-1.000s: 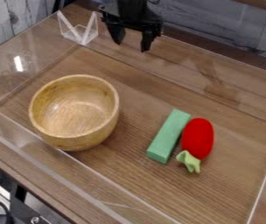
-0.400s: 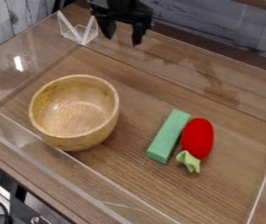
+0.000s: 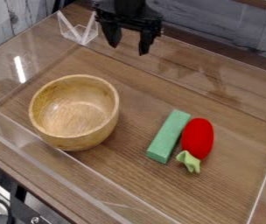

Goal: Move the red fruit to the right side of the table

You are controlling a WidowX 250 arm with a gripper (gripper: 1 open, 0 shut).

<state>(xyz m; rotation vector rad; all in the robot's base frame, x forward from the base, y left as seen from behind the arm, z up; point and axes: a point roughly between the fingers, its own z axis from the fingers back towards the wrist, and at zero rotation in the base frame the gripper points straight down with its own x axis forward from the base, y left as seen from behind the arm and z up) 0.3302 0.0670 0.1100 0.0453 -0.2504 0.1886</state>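
The red fruit [image 3: 196, 137] lies on the brown wood-grain table [image 3: 123, 179] toward the right, its light-green leafy stem [image 3: 191, 162] pointing at the front edge. It rests right beside a long green block. My gripper [image 3: 127, 40] hangs at the back of the table, top centre of the camera view, pointing mostly down. Its black fingers [image 3: 145, 44] stand apart with nothing between them, so it is open. It is well away from the fruit.
A wooden bowl [image 3: 73, 109] sits left of centre. The green rectangular block [image 3: 168, 135] lies just left of the fruit. A clear acrylic wall [image 3: 53, 44] rings the tabletop. A stone-look wall rises behind.
The gripper shifted left and slightly up along the back edge, then came partway back right. It stayed open. The fruit, block and bowl did not move.
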